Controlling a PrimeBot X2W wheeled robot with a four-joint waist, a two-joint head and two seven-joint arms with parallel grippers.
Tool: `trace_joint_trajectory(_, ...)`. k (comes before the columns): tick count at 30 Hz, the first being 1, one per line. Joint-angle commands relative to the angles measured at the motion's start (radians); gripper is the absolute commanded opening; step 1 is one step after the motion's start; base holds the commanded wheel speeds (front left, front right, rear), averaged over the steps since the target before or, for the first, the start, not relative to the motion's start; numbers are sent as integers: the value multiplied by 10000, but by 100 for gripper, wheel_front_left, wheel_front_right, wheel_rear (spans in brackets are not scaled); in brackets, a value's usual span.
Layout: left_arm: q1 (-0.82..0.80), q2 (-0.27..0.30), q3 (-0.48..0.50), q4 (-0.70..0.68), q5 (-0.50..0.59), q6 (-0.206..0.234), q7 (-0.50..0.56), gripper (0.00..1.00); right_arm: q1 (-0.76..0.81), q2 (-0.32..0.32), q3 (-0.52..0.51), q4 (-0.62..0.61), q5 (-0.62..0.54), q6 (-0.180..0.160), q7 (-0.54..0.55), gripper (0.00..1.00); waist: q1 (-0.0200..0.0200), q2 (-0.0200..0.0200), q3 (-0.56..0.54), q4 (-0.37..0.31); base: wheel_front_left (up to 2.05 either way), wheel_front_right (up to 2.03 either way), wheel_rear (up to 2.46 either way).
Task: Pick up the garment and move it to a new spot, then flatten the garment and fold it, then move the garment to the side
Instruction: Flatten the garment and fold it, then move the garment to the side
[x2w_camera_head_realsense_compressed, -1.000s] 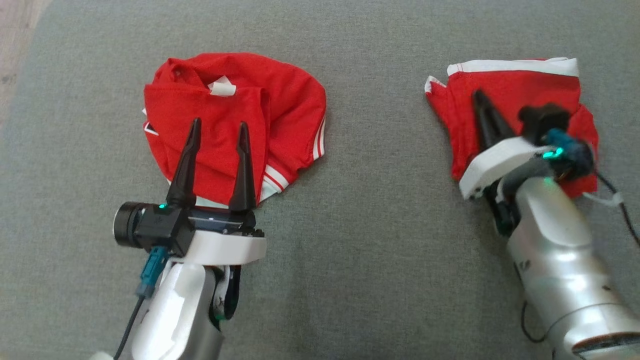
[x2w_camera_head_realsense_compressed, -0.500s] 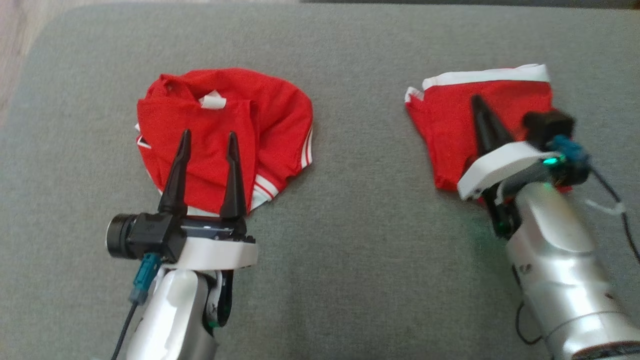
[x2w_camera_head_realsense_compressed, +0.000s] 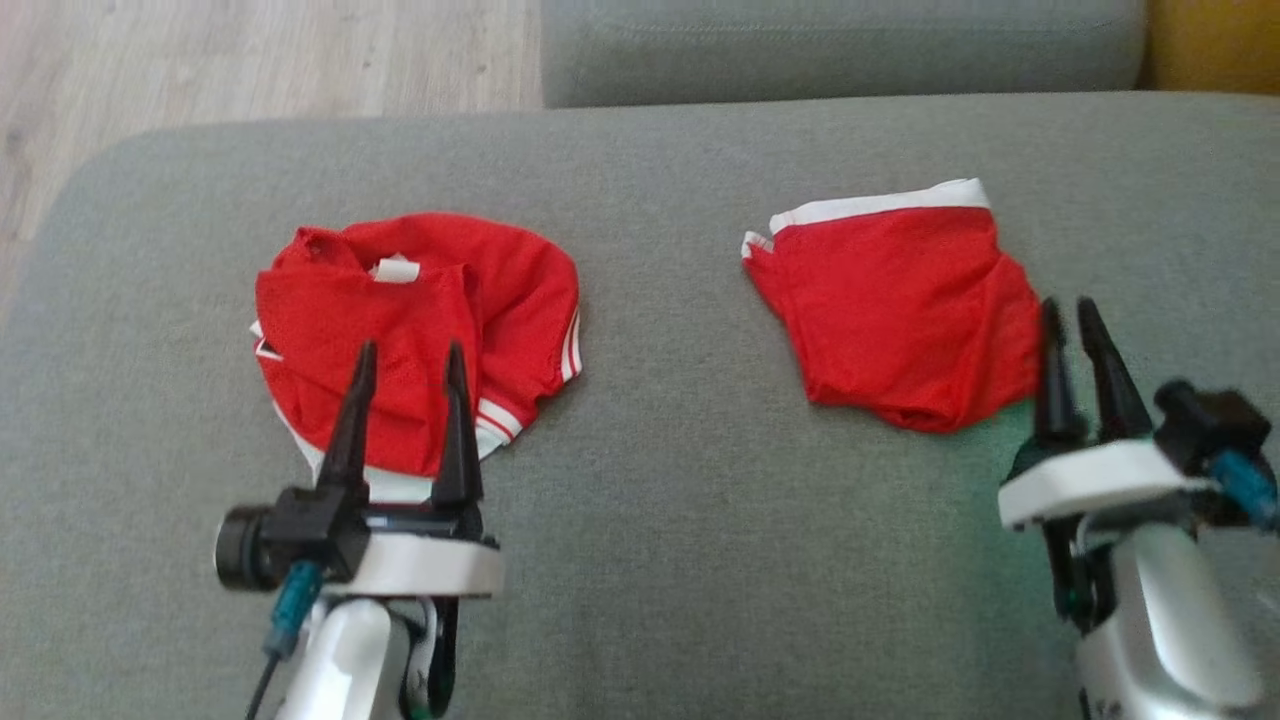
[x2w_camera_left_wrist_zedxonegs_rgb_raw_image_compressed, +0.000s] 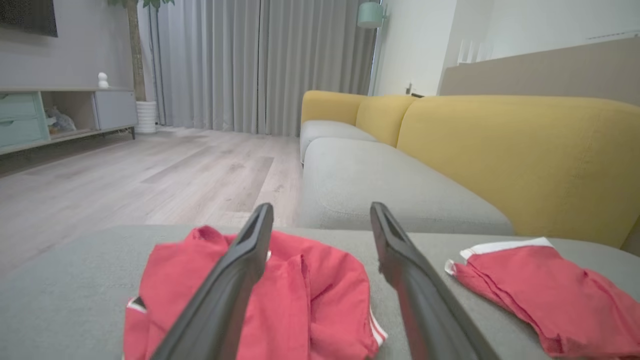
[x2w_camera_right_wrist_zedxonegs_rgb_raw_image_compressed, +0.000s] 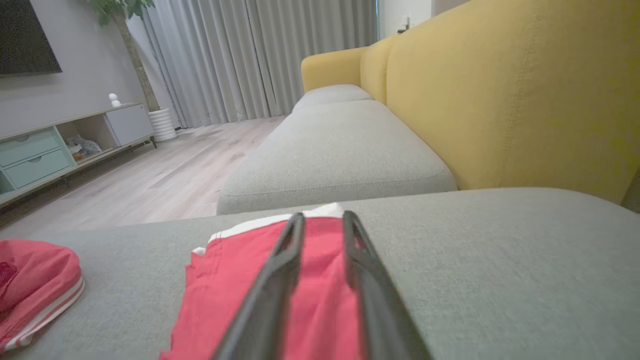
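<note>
The garment, a crumpled red mesh jersey with a white tag and striped white trim, lies on the left of the grey seat cushion. My left gripper hovers over its near edge, fingers wide open and holding nothing. In the left wrist view the garment lies just beyond the left gripper. My right gripper stands at the near right edge of the other red cloth, fingers narrowly parted and holding nothing. The right wrist view has the right gripper over that cloth, the garment far left.
The other red cloth has a plain white edge and lies folded on the right of the cushion. A second grey cushion lies beyond, the yellow backrest to the right, and wooden floor past the cushion's left edge.
The head camera has tilted up, shifting the whole picture down. My right gripper has let go of the other red cloth, drawn back to its near right edge and parted its fingers.
</note>
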Motion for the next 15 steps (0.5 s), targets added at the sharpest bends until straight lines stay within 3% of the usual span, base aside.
trace_joint_trajectory(1,-33,74,384,-142,58,-21,-51,100,-8,78,249,-448,-36,67,-90,100,2,0,-139,-118,0,0,0)
trace_joint_trajectory(7,347,74,443,209,81,-36,-51,100,984,88,367,-1006,474,67,-90,100,2,0,-320,-203,0,0,0)
trace_joint_trajectory(15,382,74,362,190,137,-4,-51,100,1196,90,438,-1175,548,67,-91,100,2,0,-389,-193,0,0,0)
